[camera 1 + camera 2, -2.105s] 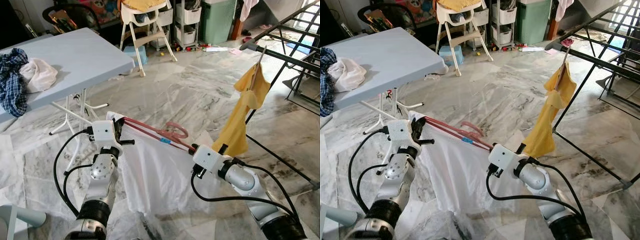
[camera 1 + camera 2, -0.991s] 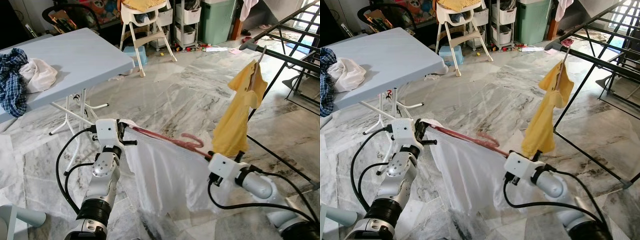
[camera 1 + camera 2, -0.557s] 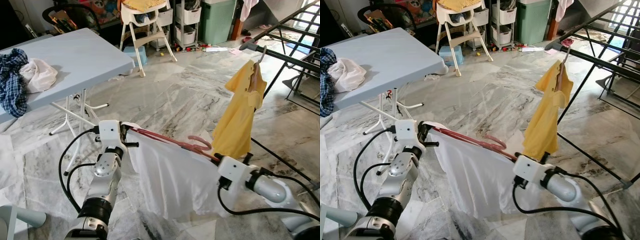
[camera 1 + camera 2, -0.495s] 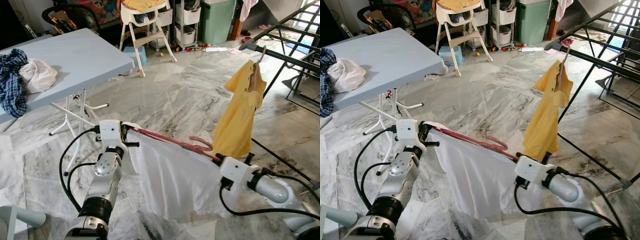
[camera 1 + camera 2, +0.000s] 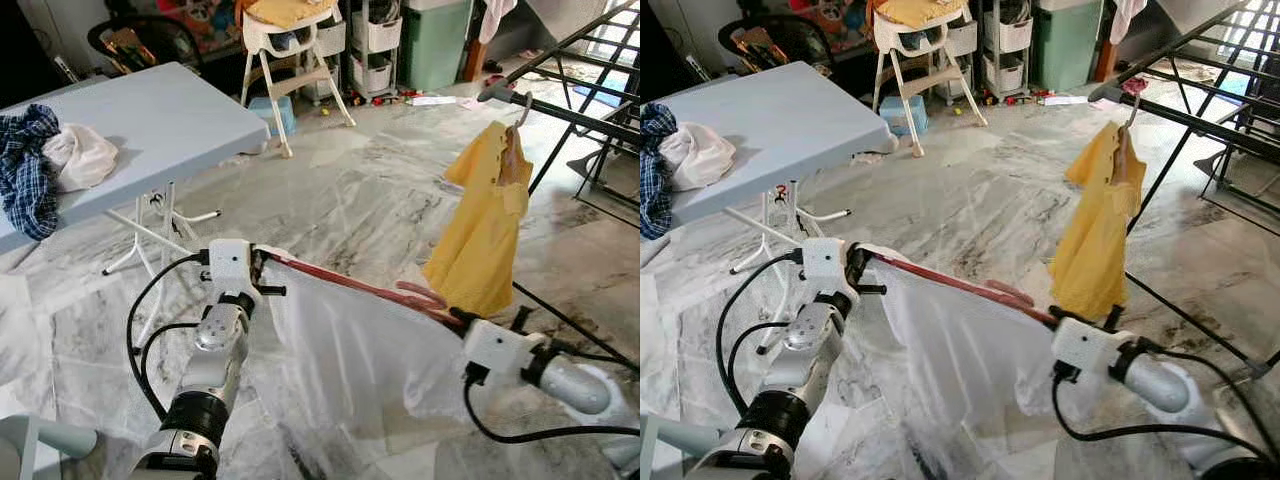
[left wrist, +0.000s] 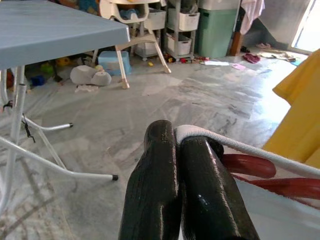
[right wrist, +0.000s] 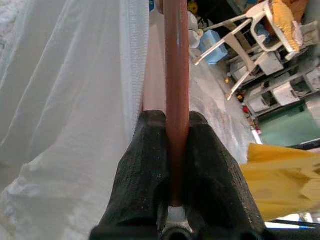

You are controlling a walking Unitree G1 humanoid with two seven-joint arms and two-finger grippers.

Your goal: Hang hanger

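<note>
Since the earlier frames, we had carried the red hanger (image 5: 345, 283) and its white garment (image 5: 350, 360) toward the drying rack (image 5: 560, 105). Our left gripper (image 6: 182, 150) was clenched on the garment's edge — our right gripper (image 7: 172, 150) clamped the hanger's bar, just beside the hung yellow shirt (image 5: 485, 235).

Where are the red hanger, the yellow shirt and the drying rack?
red hanger (image 5: 960, 285), right eye view, middle of its bar.
yellow shirt (image 5: 480, 240), left eye view, body of the shirt.
drying rack (image 5: 580, 112), left eye view, top rail.
</note>
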